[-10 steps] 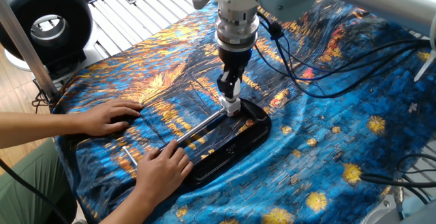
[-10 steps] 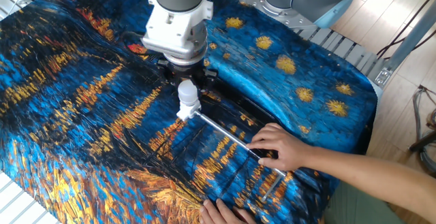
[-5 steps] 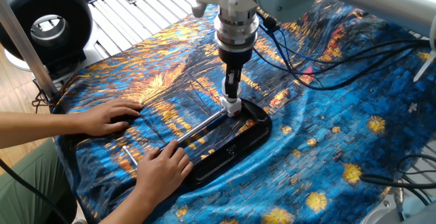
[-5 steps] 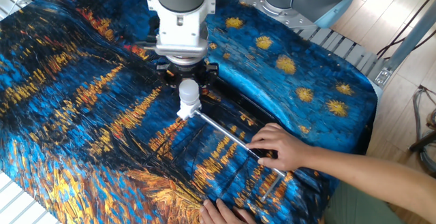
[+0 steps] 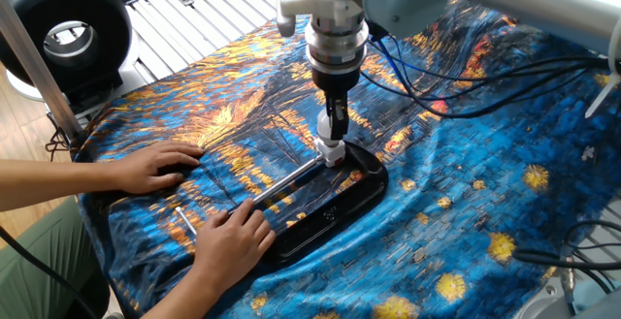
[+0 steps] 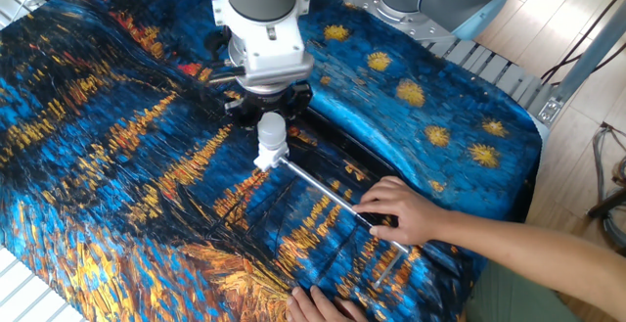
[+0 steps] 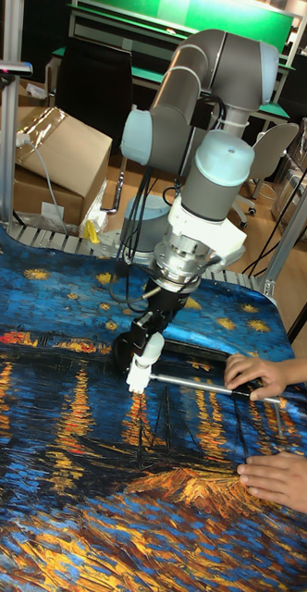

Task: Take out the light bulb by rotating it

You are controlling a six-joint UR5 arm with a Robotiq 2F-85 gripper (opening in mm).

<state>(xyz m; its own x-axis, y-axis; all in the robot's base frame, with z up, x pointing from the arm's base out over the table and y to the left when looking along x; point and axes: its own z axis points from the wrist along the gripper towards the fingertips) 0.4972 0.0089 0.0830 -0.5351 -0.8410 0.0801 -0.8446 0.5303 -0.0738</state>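
The light bulb [image 6: 271, 132] stands upright in the white cube socket [image 6: 265, 159] at the end of a metal rod [image 6: 324, 191]. My gripper [image 6: 271, 118] comes straight down from above and is shut on the bulb's globe, with black fingers on either side. In one fixed view the light bulb [image 5: 326, 125] shows white between the fingers of the gripper [image 5: 333, 123], above the socket [image 5: 332, 152]. The tall fixed view has the bulb [image 7: 153, 351] tilted under the gripper [image 7: 154, 339].
Two human hands hold the rod down: one hand [image 5: 233, 234] on its near end, the other hand [image 5: 155, 169] flat on the cloth. A black tray [image 5: 361, 189] lies under the socket. Cables [image 5: 456, 106] trail over the blue and orange cloth.
The gripper's wrist has turned about its vertical axis while staying over the socket with the bulb. The hands and rod have kept their places.
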